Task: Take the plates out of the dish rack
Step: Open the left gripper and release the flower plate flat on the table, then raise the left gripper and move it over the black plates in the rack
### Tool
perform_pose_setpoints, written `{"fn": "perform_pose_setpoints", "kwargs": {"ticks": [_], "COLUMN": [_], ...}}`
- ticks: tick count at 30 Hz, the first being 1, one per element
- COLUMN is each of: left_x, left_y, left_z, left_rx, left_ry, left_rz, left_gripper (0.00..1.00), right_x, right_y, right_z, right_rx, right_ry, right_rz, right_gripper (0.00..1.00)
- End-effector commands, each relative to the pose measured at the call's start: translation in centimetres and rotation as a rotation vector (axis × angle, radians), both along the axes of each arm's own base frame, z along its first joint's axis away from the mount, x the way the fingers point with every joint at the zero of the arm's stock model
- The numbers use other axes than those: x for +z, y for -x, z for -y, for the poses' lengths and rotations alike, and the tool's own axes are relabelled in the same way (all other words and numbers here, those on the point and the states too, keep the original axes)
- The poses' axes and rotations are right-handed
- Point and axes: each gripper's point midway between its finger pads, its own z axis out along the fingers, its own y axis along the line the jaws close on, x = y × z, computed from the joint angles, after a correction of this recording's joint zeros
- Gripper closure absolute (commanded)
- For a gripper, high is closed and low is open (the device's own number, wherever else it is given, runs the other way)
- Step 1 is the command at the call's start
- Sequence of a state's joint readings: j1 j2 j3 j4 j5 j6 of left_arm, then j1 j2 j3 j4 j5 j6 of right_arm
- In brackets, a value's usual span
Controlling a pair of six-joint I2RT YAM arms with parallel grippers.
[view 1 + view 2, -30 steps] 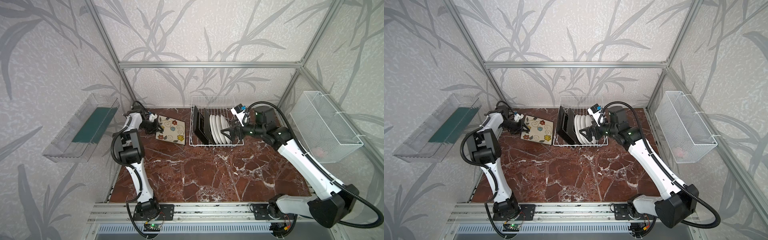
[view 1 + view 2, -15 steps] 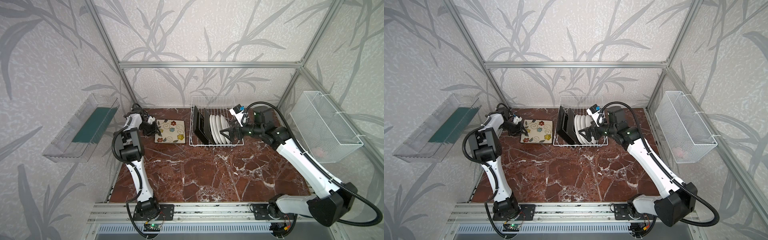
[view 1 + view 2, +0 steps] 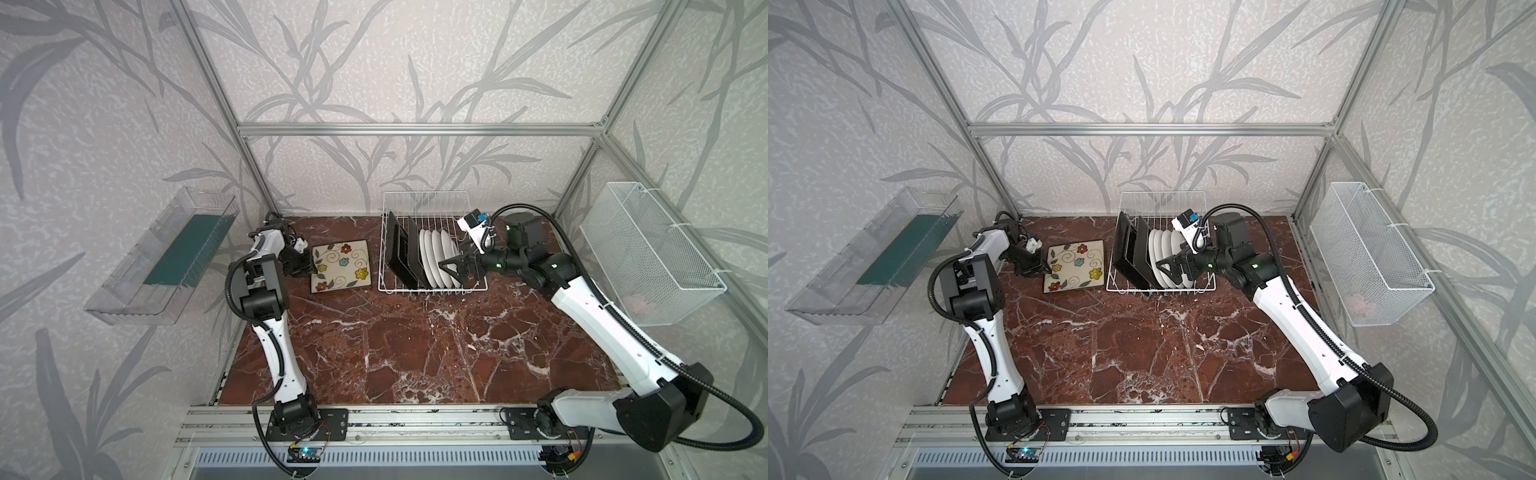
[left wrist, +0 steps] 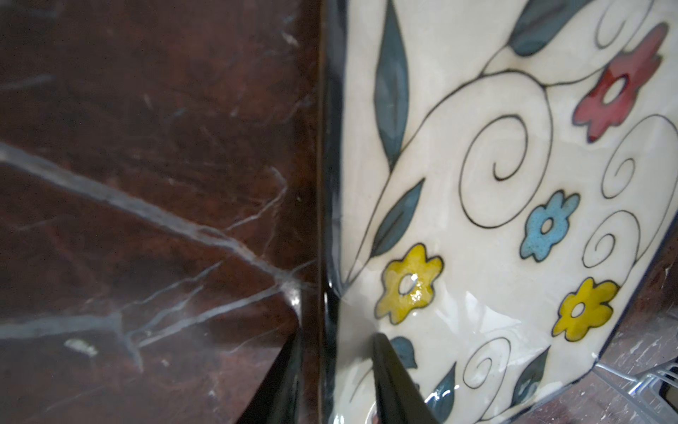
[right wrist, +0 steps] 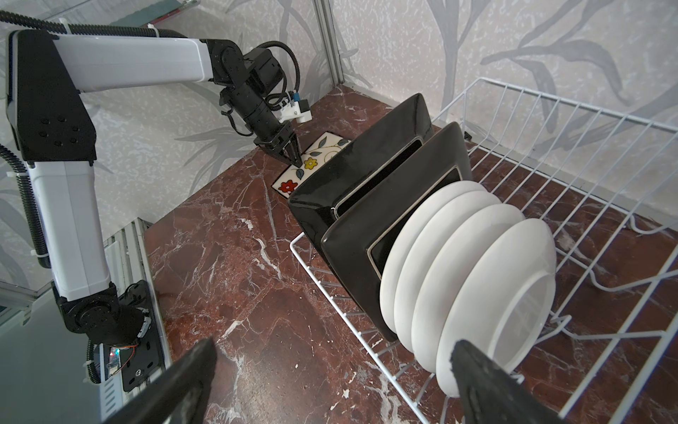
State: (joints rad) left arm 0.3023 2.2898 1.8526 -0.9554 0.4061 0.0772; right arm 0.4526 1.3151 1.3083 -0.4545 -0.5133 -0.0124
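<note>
Left gripper [image 3: 313,272] has just loosened: I see its jaws a little apart around the rim of the flowered plate [image 3: 343,266]. That plate now lies flat on the table [image 3: 415,353] beside the dish rack [image 3: 428,192], so one is out.

Cream flowered plate [image 3: 340,268] — white rack [image 3: 424,193]

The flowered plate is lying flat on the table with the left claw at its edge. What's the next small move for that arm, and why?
Probably open the left claw wider before retreating. The flowered plate already rests flat on the marble table, but the fingers straddle its rim with only slight slack, so backing off now might drag it.
</note>
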Motion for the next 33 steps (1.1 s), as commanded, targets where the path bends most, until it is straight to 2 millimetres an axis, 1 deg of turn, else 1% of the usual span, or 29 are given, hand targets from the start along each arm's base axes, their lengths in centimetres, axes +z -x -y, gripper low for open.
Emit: {"fn": "perform_pose_setpoints", "kwargs": {"ticks": [1, 3, 5, 9, 10, 13, 15, 16, 17, 18, 19, 21, 24, 28, 31, 33], "left_x": [1.9, 3.1, 4.8, 8.5, 9.5, 12.5, 14.0, 14.8, 15.4, 16.1, 16.8, 18.3, 21.0, 24.8, 26.8, 27.5], "left_y": [-0.8, -1.1, -1.7, -2.2, -2.3, -2.4, -2.2, -2.0, -1.8, -1.6, -1.4, -1.1, -0.5, 0.3, 1.3, 2.3], "left_z": [-0.8, -0.6, -0.4, 0.5, 1.0, 2.6, 3.8, 4.6, 5.3, 5.9, 6.6, 8.0, 9.6, 12.1, 14.2, 15.7], "left_rx": [0.029, 0.045, 0.063, 0.091, 0.095, 0.084, 0.059, 0.041, 0.025, 0.011, -0.004, -0.027, -0.046, -0.059, -0.100, -0.137], "left_ry": [-0.034, -0.027, -0.017, 0.026, 0.047, 0.079, 0.072, 0.071, 0.068, 0.061, 0.055, 0.048, 0.054, 0.121, 0.149, 0.162], "left_rz": [0.045, 0.080, 0.132, 0.221, 0.246, 0.307, 0.329, 0.337, 0.345, 0.354, 0.368, 0.392, 0.435, 0.509, 0.548, 0.544], "left_gripper": [0.55, 0.47, 0.41, 0.32, 0.28, 0.21, 0.12, 0.11, 0.07, 0.06, 0.01, 0.01, 0.01, 0.01, 0.01, 0.01], "right_x": [1.1, 1.0, 1.0, 1.0, 1.1, 1.2, 1.3, 1.3, 1.3, 1.4, 1.5, 1.7, 2.0, 2.0, 1.9, 1.7], "right_y": [0.2, 0.3, 0.3, 0.6, 0.6, 0.7, 0.7, 0.7, 0.8, 0.8, 0.8, 0.9, 1.0, 1.0, 0.8, 0.8], "right_z": [0.0, 0.1, 0.2, 0.5, 0.6, 0.8, 0.9, 0.9, 1.0, 1.0, 1.1, 1.2, 1.4, 1.8, 2.3, 2.4], "right_rx": [0.001, -0.002, -0.008, -0.016, -0.019, -0.031, -0.038, -0.041, -0.042, -0.044, -0.046, -0.052, -0.061, -0.081, -0.113, -0.126], "right_ry": [-0.004, 0.000, 0.000, 0.004, 0.003, 0.003, 0.001, 0.001, -0.001, -0.002, -0.003, -0.003, -0.004, 0.002, 0.003, 0.002], "right_rz": [0.020, 0.017, 0.018, 0.028, 0.031, 0.036, 0.040, 0.039, 0.039, 0.042, 0.045, 0.052, 0.061, 0.068, 0.080, 0.080], "right_gripper": [0.01, 0.01, 0.01, 0.01, 0.01, 0.01, 0.01, 0.01, 0.01, 0.01, 0.01, 0.01, 0.01, 0.01, 0.01, 0.01]}}
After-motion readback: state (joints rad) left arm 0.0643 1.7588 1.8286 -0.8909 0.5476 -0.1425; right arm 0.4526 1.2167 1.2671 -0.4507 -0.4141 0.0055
